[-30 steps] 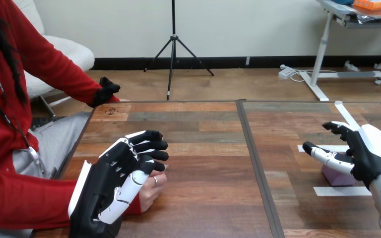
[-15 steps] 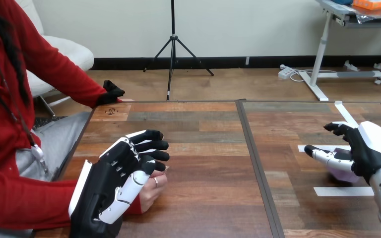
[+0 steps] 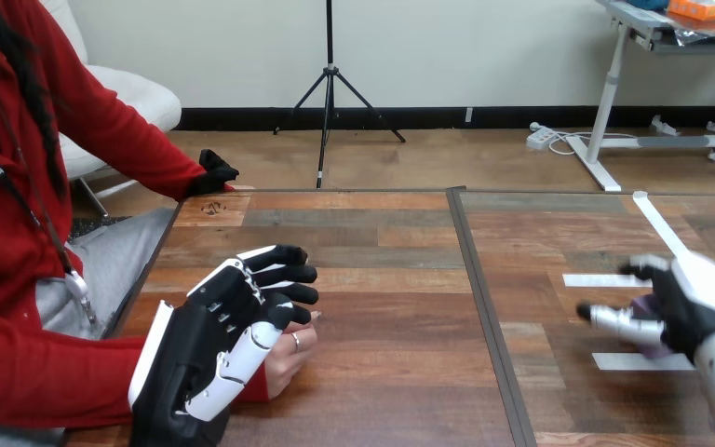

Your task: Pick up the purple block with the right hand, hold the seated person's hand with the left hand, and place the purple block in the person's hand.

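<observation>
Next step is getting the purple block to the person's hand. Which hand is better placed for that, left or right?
Right. The right hand is at the purple block on the table's right side; its grip is unclear. The left hand is half open above the person's hand, far from the block.

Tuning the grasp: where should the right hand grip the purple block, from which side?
Its opposite sides, probably coming from above and the right: the purple block is small and low, under the right hand at the table's right end.
</observation>
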`<control>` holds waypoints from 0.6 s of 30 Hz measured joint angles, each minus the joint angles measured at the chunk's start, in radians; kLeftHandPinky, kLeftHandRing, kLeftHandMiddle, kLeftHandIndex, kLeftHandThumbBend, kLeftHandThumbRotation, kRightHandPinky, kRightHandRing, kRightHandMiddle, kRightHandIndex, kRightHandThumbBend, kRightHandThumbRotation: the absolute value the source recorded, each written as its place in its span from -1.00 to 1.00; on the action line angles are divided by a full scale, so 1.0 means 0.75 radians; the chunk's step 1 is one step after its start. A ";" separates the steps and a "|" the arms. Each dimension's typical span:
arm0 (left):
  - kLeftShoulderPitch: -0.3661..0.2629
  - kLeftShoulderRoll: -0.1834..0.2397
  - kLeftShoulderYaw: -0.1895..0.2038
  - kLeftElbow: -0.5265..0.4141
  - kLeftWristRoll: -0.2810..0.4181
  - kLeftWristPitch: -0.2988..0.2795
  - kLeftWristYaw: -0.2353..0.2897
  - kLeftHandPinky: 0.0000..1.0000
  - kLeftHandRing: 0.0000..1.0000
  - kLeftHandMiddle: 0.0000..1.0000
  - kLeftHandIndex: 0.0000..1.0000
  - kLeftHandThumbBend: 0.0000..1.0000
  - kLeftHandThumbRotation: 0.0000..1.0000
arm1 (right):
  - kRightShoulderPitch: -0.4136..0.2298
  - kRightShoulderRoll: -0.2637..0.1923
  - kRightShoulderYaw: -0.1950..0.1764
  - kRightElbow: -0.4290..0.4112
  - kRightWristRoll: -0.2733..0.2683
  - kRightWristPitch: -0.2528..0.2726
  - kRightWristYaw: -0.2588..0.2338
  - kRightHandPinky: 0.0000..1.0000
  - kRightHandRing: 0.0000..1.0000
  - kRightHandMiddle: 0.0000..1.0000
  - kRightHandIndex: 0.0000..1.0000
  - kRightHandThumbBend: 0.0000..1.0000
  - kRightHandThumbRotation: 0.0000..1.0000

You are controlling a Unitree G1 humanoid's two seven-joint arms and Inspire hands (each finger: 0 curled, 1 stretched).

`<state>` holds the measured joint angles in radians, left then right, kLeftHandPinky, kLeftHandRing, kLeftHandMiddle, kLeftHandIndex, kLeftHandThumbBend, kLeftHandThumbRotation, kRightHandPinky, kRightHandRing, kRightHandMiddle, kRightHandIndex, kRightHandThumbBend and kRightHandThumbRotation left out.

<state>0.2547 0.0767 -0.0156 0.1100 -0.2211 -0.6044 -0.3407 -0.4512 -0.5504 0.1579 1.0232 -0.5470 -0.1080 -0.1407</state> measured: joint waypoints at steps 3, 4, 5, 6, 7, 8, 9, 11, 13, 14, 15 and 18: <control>0.000 0.000 0.002 0.000 -0.004 0.000 0.000 0.12 0.26 0.33 0.34 0.25 0.12 | -0.014 -0.001 0.001 0.025 0.004 -0.003 -0.014 0.44 0.72 0.74 0.70 0.49 0.14; 0.000 0.000 0.002 0.000 -0.005 0.000 0.000 0.12 0.26 0.33 0.34 0.26 0.12 | -0.020 -0.002 0.001 0.034 0.004 -0.003 -0.014 0.44 0.72 0.74 0.70 0.49 0.13; -0.001 0.000 0.002 0.000 -0.005 0.000 -0.001 0.12 0.26 0.33 0.34 0.26 0.12 | -0.025 -0.002 0.001 0.046 0.005 -0.002 -0.014 0.44 0.72 0.74 0.70 0.49 0.12; -0.001 0.000 0.002 0.000 -0.005 0.000 -0.001 0.12 0.26 0.33 0.34 0.26 0.12 | -0.029 -0.002 0.001 0.054 0.006 -0.002 -0.015 0.44 0.72 0.74 0.70 0.49 0.12; -0.001 0.000 0.001 0.000 -0.005 0.000 -0.002 0.13 0.26 0.33 0.34 0.26 0.12 | -0.031 -0.002 0.001 0.059 0.008 -0.002 -0.016 0.44 0.72 0.74 0.70 0.49 0.11; 0.000 0.000 0.001 0.000 -0.005 0.000 -0.002 0.13 0.26 0.33 0.34 0.26 0.12 | -0.033 -0.002 0.001 0.063 0.009 -0.003 -0.017 0.43 0.72 0.74 0.70 0.50 0.10; 0.000 0.000 0.001 0.000 -0.005 0.000 -0.003 0.13 0.26 0.33 0.34 0.26 0.12 | -0.035 -0.002 0.001 0.067 0.010 -0.004 -0.019 0.43 0.72 0.74 0.70 0.50 0.10; 0.000 0.000 0.001 0.000 -0.005 0.000 -0.003 0.13 0.26 0.33 0.34 0.26 0.13 | -0.039 -0.001 0.003 0.072 0.011 -0.007 -0.022 0.42 0.72 0.74 0.69 0.51 0.08; 0.000 0.000 0.001 0.000 -0.004 0.000 -0.003 0.13 0.26 0.33 0.34 0.26 0.13 | -0.043 -0.001 0.006 0.077 0.013 -0.007 -0.022 0.42 0.72 0.74 0.69 0.51 0.07; 0.000 0.000 0.001 0.000 -0.004 0.000 -0.003 0.13 0.26 0.33 0.34 0.26 0.13 | -0.045 -0.001 0.007 0.080 0.015 -0.007 -0.022 0.42 0.72 0.74 0.69 0.51 0.06; 0.000 0.000 0.001 0.000 -0.003 0.000 -0.003 0.13 0.26 0.33 0.34 0.26 0.13 | -0.047 -0.001 0.008 0.082 0.017 -0.007 -0.022 0.42 0.72 0.74 0.69 0.51 0.05; 0.000 0.001 0.001 0.000 -0.003 0.000 -0.003 0.12 0.25 0.33 0.34 0.26 0.14 | -0.050 -0.001 0.008 0.088 0.023 -0.007 -0.022 0.41 0.71 0.73 0.68 0.50 0.00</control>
<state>0.2545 0.0771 -0.0148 0.1101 -0.2230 -0.6045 -0.3429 -0.4890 -0.5513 0.1640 1.0890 -0.5296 -0.1130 -0.1573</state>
